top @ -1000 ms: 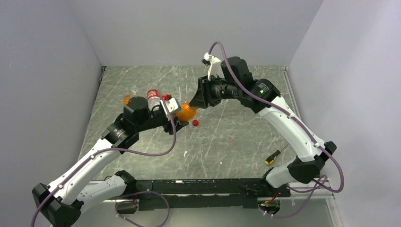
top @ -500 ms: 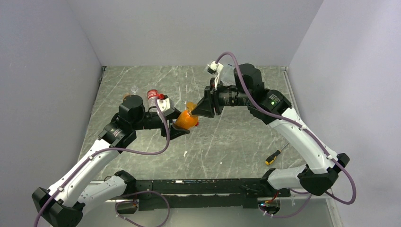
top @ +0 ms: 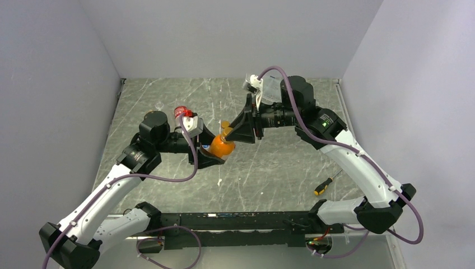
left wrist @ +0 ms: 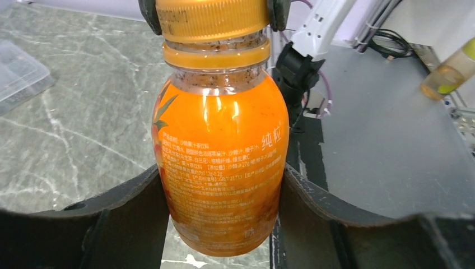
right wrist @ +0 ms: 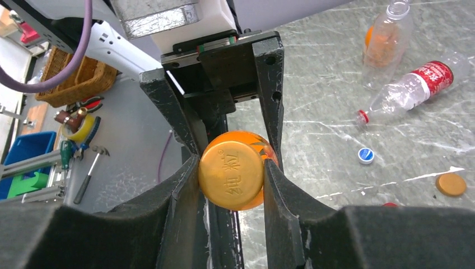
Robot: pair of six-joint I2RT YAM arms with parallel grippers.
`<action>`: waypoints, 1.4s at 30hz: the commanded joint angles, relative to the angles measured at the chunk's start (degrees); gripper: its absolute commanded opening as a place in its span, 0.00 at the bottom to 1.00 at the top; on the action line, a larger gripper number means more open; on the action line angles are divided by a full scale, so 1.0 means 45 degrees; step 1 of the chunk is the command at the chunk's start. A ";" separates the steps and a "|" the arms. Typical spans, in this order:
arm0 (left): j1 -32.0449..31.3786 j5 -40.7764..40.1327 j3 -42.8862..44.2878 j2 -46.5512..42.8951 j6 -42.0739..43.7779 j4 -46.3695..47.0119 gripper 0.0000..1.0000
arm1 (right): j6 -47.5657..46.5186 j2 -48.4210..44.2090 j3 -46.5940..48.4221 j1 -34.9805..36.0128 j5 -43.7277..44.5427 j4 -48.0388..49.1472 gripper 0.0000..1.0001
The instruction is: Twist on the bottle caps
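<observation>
An orange bottle (left wrist: pixel 221 168) hangs above the table, gripped round its lower body by my left gripper (left wrist: pixel 221 182), which is shut on it. On the bottle's neck sits an orange cap (right wrist: pixel 231 176), and my right gripper (right wrist: pixel 231 171) is shut on its sides. In the top view the bottle (top: pixel 222 148) lies tilted between the left gripper (top: pixel 214 152) and the right gripper (top: pixel 229 134), over the table's middle. A loose orange cap (right wrist: pixel 451 184), a blue cap (right wrist: pixel 366 155) and the edge of a red cap (right wrist: pixel 390 204) lie on the table.
A clear bottle with a red label (right wrist: pixel 417 87) lies on its side, next to another clear bottle with an orange thing behind it (right wrist: pixel 386 42). A screwdriver (top: pixel 323 185) lies at the near right. A clear flat box (left wrist: pixel 17 64) sits on the table.
Both grippers and the orange bottle have shifted a little toward the near edge. The right gripper has stayed on the bottle's cap, and its wrist has turned.
</observation>
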 commanded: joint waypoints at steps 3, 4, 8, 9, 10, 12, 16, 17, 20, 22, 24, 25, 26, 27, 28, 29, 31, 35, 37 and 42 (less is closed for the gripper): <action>-0.0035 -0.3055 -0.0016 -0.0442 0.0784 0.0474 0.00 | 0.0575 0.0459 0.0907 0.0292 0.0785 0.0627 0.62; -0.0034 -0.3385 0.0059 -0.0463 0.1068 0.0239 0.00 | 0.0693 0.0540 0.1100 0.0303 0.1105 0.0393 0.74; -0.0049 -0.4303 0.0339 -0.0263 0.1937 -0.0488 0.00 | 0.1672 0.0766 0.1927 0.0328 0.2978 -0.0446 0.94; -0.0051 -0.4605 0.0342 -0.0235 0.2081 -0.0545 0.00 | 0.1895 0.0835 0.2205 0.0327 0.3461 -0.0727 0.95; -0.0054 -0.4997 0.0318 -0.0224 0.2214 -0.0559 0.00 | 0.2086 0.0944 0.2496 0.0331 0.3935 -0.1057 0.95; -0.0054 -0.5900 0.0235 -0.0275 0.2488 -0.0516 0.00 | 0.2760 0.1341 0.3337 0.0327 0.5558 -0.2100 0.94; -0.0210 -0.7534 0.0167 -0.0393 0.3305 -0.0517 0.00 | 0.3512 0.2667 0.5133 0.0331 0.7430 -0.4478 0.86; -0.0284 -0.7797 0.0160 -0.0398 0.3529 -0.0532 0.00 | 0.3685 0.2935 0.5384 0.0332 0.7537 -0.4800 0.84; -0.0612 -0.8698 0.0186 -0.0332 0.4162 -0.0695 0.00 | 0.4086 0.3459 0.5719 0.0330 0.7503 -0.5043 0.79; -0.0920 -0.9279 0.0204 -0.0245 0.4514 -0.0816 0.00 | 0.4257 0.3770 0.5988 0.0349 0.7401 -0.5098 0.78; -0.1279 -0.9770 0.0190 -0.0177 0.4825 -0.0807 0.00 | 0.4371 0.4046 0.6228 0.0408 0.7518 -0.5216 0.77; -0.1435 -1.0042 0.0167 -0.0154 0.4950 -0.0766 0.00 | 0.4415 0.4182 0.6326 0.0427 0.7540 -0.5286 0.77; -0.1587 -1.0250 0.0143 -0.0119 0.5058 -0.0741 0.00 | 0.4470 0.4275 0.6404 0.0446 0.7530 -0.5321 0.76; -0.1703 -1.0410 0.0147 -0.0051 0.5169 -0.0765 0.00 | 0.4527 0.4347 0.6453 0.0476 0.7505 -0.5318 0.76; -0.1798 -1.0581 0.0147 -0.0009 0.5222 -0.0785 0.00 | 0.4559 0.4400 0.6449 0.0509 0.7445 -0.5286 0.75; -0.1869 -1.0735 0.0125 0.0038 0.5273 -0.0785 0.00 | 0.4597 0.4441 0.6459 0.0554 0.7409 -0.5282 0.74; -0.1937 -1.0852 0.0063 0.0028 0.5339 -0.0715 0.00 | 0.4657 0.4486 0.6414 0.0613 0.7389 -0.5305 0.70; -0.1949 -1.0991 0.0028 0.0040 0.5379 -0.0672 0.00 | 0.4700 0.4423 0.6244 0.0717 0.7493 -0.5368 0.68; -0.1953 -1.0999 0.0020 0.0064 0.5374 -0.0702 0.00 | 0.4720 0.4353 0.6154 0.0722 0.7482 -0.5349 0.68; -0.1968 -1.0947 0.0003 0.0064 0.5368 -0.0703 0.00 | 0.4722 0.4341 0.6123 0.0729 0.7520 -0.5388 0.64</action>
